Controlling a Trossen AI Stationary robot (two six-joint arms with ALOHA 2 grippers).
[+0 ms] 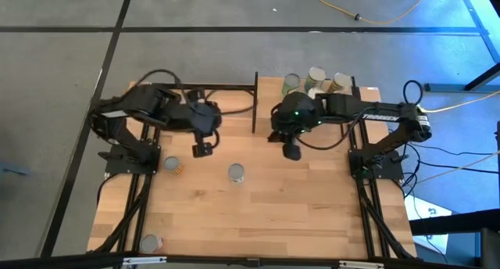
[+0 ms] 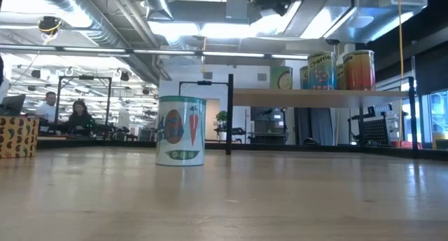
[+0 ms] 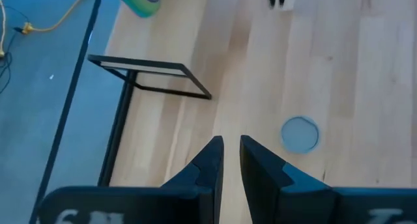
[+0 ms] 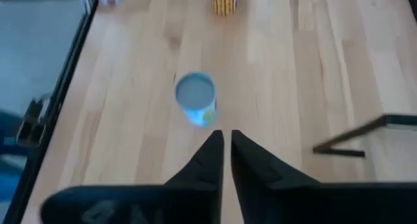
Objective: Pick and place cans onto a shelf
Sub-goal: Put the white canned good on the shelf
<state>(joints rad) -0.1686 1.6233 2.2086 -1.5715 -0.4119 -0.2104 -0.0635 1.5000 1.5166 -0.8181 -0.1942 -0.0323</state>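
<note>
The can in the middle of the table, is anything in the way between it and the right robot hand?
Nothing visible is in the way. The can stands upright by itself on bare tabletop, and the right gripper hangs above the table beside it, holding nothing. Only bare wood shows between them, in the right wrist view too.

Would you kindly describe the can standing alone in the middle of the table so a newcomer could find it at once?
Start from the wooden table and look to its open middle, in front of the shelf. A single upright can stands there. Its label shows a carrot and peas, and unlike the cans grouped on the shelf it has bare wood all around it.
</note>
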